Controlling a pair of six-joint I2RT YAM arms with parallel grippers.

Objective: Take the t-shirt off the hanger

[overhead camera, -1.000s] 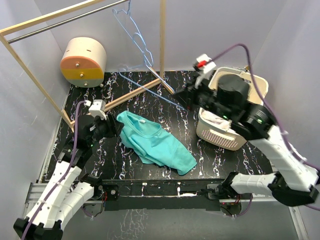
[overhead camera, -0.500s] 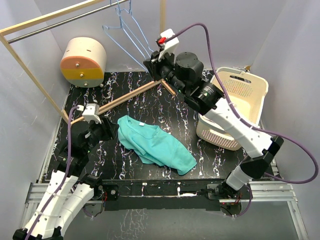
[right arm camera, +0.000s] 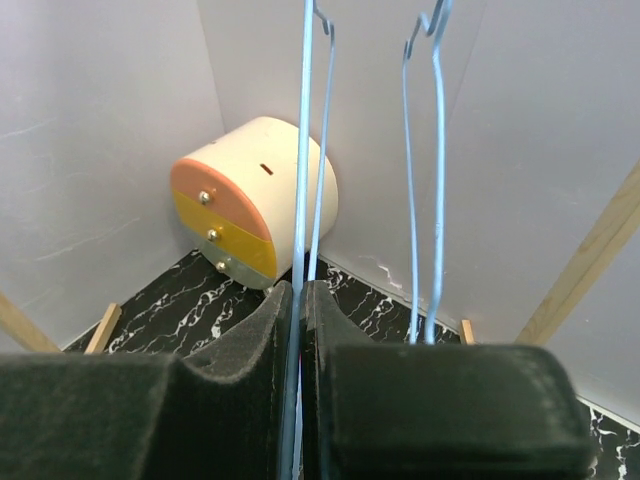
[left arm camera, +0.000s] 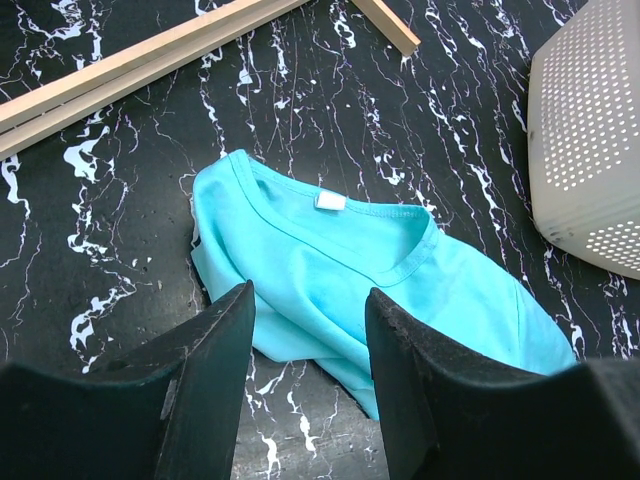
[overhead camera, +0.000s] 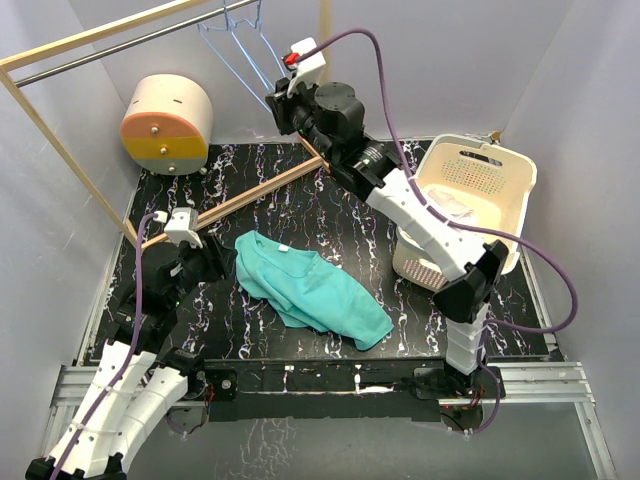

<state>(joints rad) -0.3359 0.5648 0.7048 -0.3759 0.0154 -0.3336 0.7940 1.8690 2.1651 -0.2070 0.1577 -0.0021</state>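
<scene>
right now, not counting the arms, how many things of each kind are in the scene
teal t-shirt: 1
blue wire hangers: 2 (the wires of two show in the right wrist view)
cream laundry basket: 1
round drawer unit: 1
wooden rack: 1
Total: 6
The whitish contents of the basket are too unclear to count.

Black marble-look table w/ white veining, pale walls round it. Far left corner: round cream drawer unit, face banded orange over yellow, small knobs. Right side: cream perforated laundry basket, upright, sth pale inside, unclear what. Wooden rack: base slat lay diagonally on table, an upright post at the back, top bar slanting up right. Metal rail ran just under the top bar, approx. parallel.
</scene>
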